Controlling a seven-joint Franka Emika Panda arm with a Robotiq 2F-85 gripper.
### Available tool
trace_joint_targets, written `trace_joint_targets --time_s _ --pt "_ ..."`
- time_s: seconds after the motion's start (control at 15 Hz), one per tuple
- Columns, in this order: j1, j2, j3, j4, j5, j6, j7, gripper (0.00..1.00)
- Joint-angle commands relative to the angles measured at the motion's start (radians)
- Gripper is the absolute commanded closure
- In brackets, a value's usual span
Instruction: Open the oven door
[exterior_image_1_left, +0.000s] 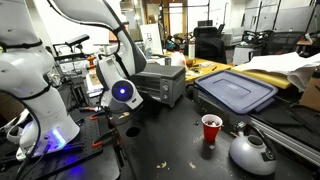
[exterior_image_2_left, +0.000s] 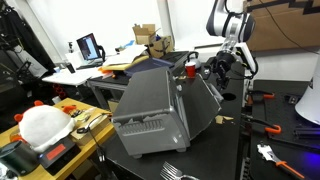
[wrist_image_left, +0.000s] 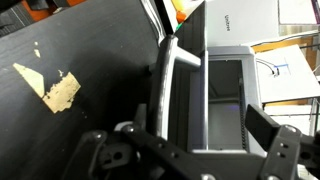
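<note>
One slip is the worry: the pincer (wrist_image_left: 188, 152), fingers spread wide and gripping nothing, could skid off the handle and let the partly lowered oven door (wrist_image_left: 168, 85) swing shut, since that door lies just ahead of it, the oven (exterior_image_1_left: 160, 82) standing rightward on the tabletop (exterior_image_1_left: 170, 140).

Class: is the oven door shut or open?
Partly open. In an exterior view the oven door leans outward from the oven; the wrist view shows the interior past its handle.
</note>
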Motion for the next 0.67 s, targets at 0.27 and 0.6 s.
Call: trace_joint_targets --time_s 0.27,0.6 --pt "0.016 0.027 0.003 -0.012 0.022 0.034 -0.010 0.00" --pt "0.015 0.104 0.004 0.012 0.023 0.030 -0.020 0.00"
